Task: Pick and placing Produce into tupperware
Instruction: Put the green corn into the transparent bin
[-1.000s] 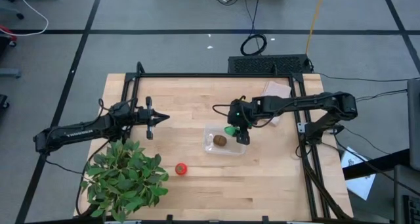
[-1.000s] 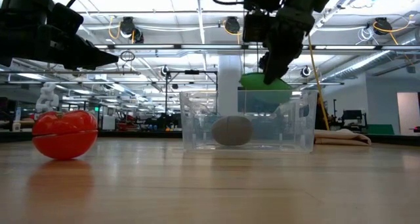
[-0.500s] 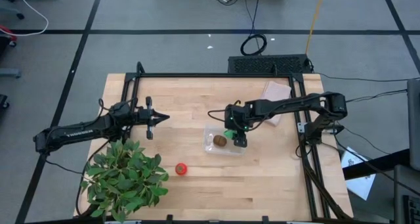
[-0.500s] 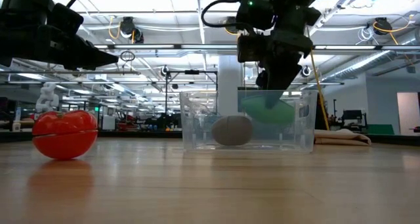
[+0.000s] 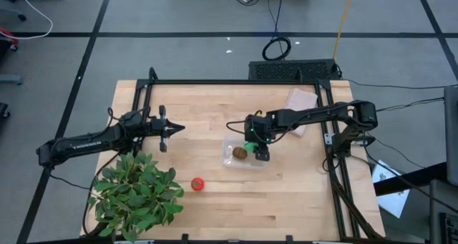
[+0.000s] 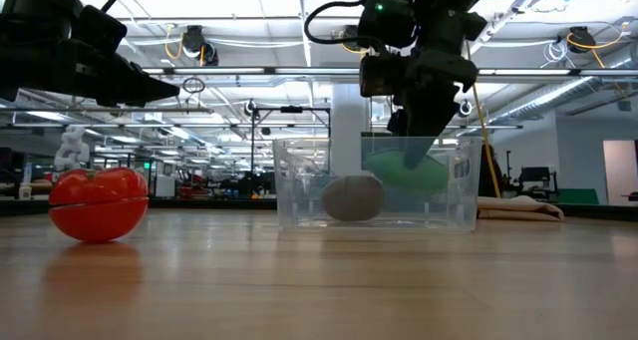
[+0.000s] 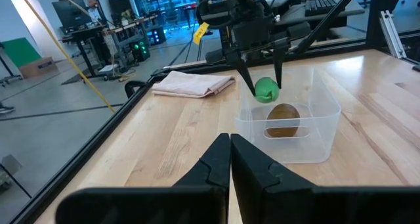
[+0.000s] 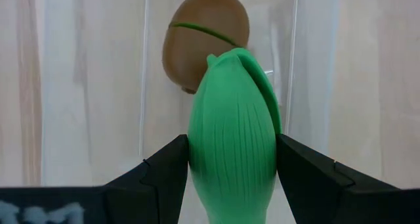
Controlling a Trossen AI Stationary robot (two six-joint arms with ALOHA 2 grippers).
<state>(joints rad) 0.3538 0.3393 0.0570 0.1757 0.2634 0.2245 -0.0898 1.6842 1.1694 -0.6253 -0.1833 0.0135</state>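
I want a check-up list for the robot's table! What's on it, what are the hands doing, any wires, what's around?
Surface: wooden table, black frame.
Job's things: clear tupperware holds brown kiwi; green piece inside it, gripped; red tomato on the table outside.
Clutter: leafy plant, tan folded cloth.
Hands: right hand shut on green piece in tupperware; left hand shut, waiting beside plant.
Cables: black loops on floor.
Surroundings: grey floor; lab room behind.

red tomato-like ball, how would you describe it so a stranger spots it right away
Start at the large leafy green plant at the near left corner of the wooden table. The small red tomato-like ball lies just beside its leaves, alone on bare wood. Unlike the brown and green pieces, it is outside the clear plastic rectangular container and no gripper holds it.
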